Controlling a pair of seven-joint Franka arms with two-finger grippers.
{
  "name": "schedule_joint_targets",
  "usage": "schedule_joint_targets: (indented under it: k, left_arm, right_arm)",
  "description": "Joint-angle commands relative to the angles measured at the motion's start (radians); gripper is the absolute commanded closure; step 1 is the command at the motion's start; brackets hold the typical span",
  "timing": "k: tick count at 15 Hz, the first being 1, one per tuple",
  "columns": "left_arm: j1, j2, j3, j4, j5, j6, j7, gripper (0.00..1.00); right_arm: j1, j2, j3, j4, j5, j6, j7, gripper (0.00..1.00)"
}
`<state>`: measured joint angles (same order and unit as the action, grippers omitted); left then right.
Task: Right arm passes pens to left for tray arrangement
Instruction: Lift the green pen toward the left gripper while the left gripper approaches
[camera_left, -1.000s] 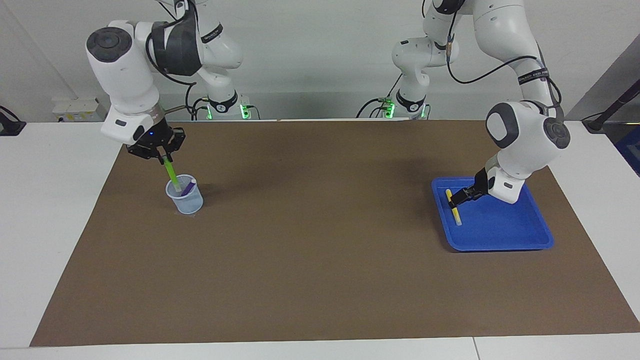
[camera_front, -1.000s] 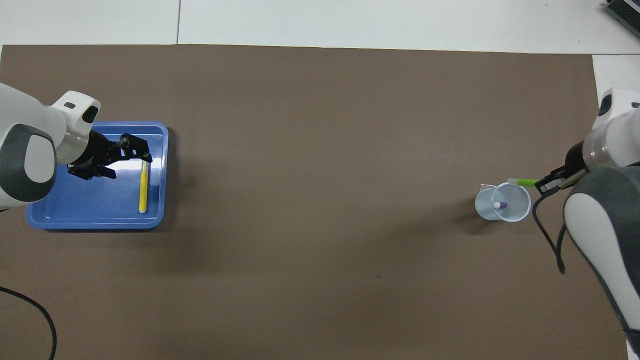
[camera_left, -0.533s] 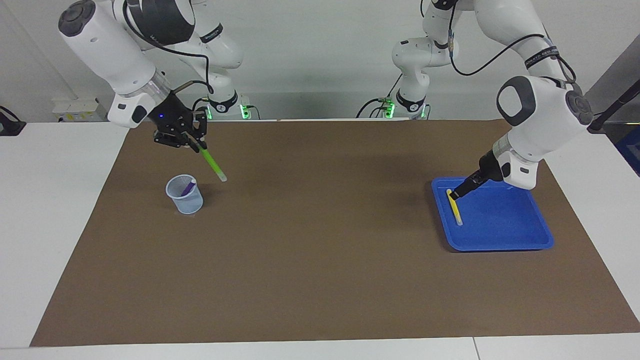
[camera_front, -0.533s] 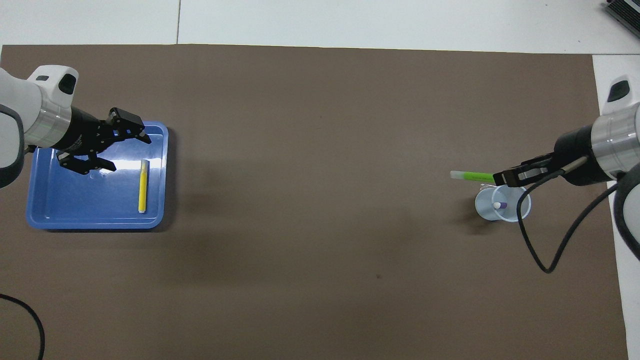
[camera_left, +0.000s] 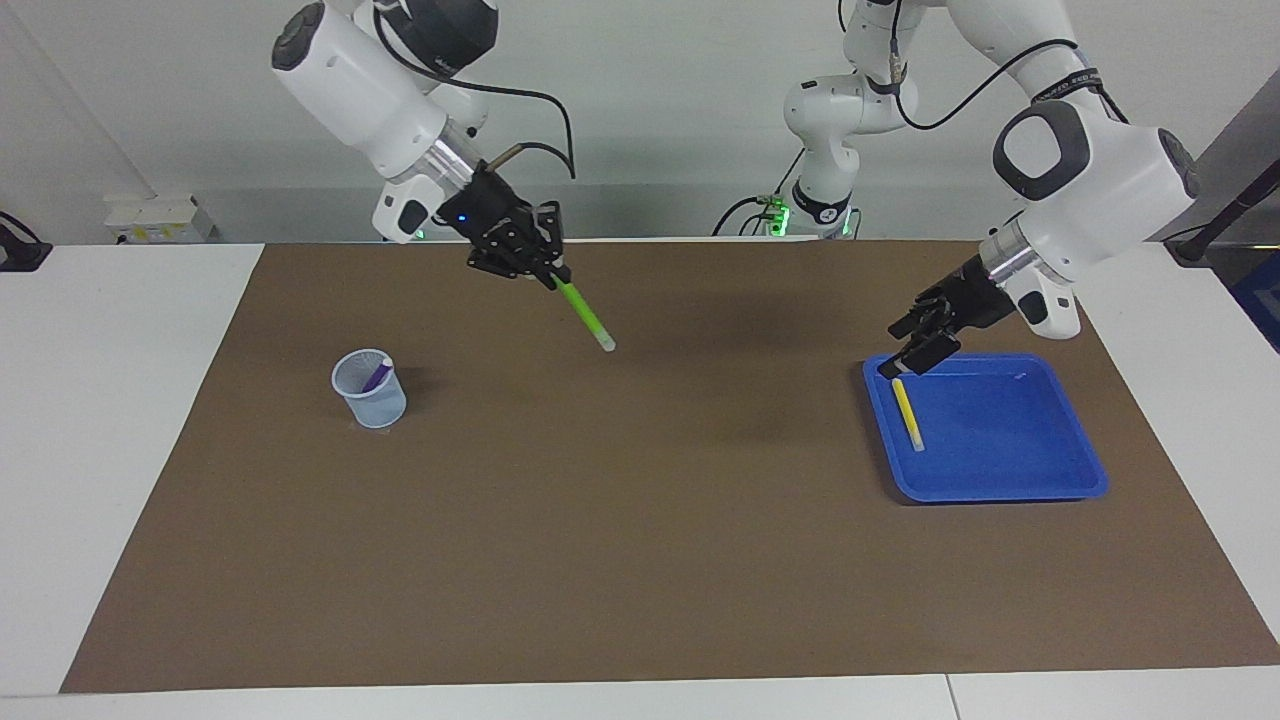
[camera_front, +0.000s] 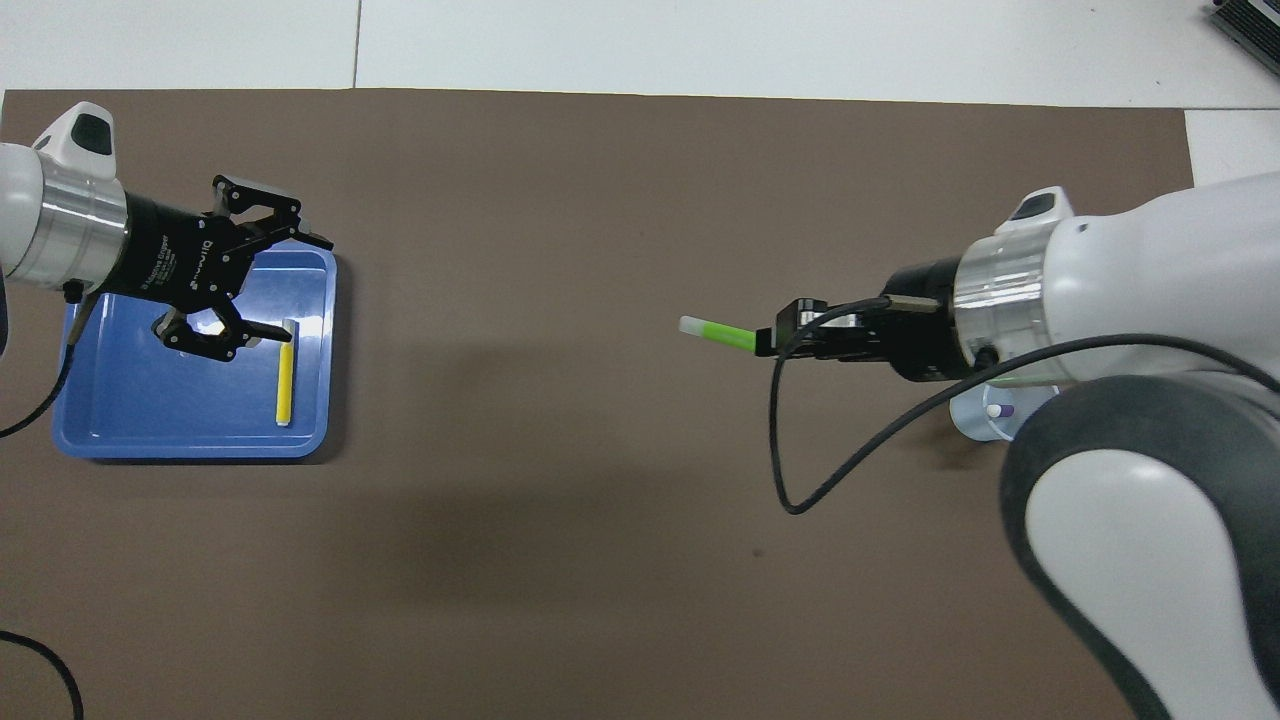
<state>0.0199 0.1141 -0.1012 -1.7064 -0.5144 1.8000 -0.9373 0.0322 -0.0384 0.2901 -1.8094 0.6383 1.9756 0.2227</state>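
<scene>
While my right tool (camera_left: 548, 272) grips the green pen (camera_left: 583, 314), my left tool (camera_left: 915, 345), open above the tray (camera_left: 1000, 480), must come take it.

Right gripper (camera_left: 548, 272) gripping green pen (camera_left: 584, 314) – left gripper (camera_left: 908, 352) spread over tray (camera_left: 1010, 470)

— What's different for you now?
— Your right gripper (camera_left: 548, 277) has pulled the green pen (camera_left: 584, 312) out of the cup (camera_left: 369, 390) and carried it up toward the table's middle.
— And the left gripper (camera_left: 908, 352)?
— It has risen off the yellow pen (camera_left: 907, 412), fingers spread.
</scene>
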Motion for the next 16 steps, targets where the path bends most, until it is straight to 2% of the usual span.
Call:
schedule_joint_targets:
  k: [1,2,3,4,5,7,12,16]
  left_arm:
    - [-0.029,-0.059,0.003,-0.024,-0.019,-0.016,-0.092,0.0]
    - [-0.043,-0.071,0.003,-0.025,-0.022,-0.019,-0.097,0.0]
    - [-0.046,-0.085,0.003,-0.028,-0.032,-0.027,-0.097,0.07]
    - [-0.057,-0.094,0.003,-0.03,-0.039,-0.04,-0.103,0.07]
    - [-0.069,-0.105,0.005,-0.038,-0.039,-0.039,-0.119,0.0]
    - [-0.074,-0.117,0.003,-0.045,-0.061,-0.042,-0.147,0.0]
    - [-0.153,-0.162,-0.002,-0.107,-0.073,-0.019,-0.309,0.0]
    - [-0.209,-0.206,-0.003,-0.2,-0.117,0.096,-0.48,0.0]
  right_arm:
    - [0.067,-0.043,-0.003,-0.071,0.09,0.092,0.12,1.0]
    - [0.096,-0.043,-0.002,-0.077,0.098,0.116,0.154,1.0]
    - [0.122,-0.043,-0.003,-0.083,0.104,0.127,0.167,1.0]
    - [0.139,-0.043,-0.003,-0.093,0.124,0.129,0.167,1.0]
    - [0.15,-0.043,-0.002,-0.099,0.164,0.129,0.167,1.0]
    - [0.166,-0.055,-0.002,-0.116,0.222,0.131,0.155,1.0]
    - [0.183,-0.077,-0.003,-0.154,0.222,0.127,0.031,1.0]
    - [0.183,-0.075,-0.003,-0.154,0.222,0.134,0.006,1.0]
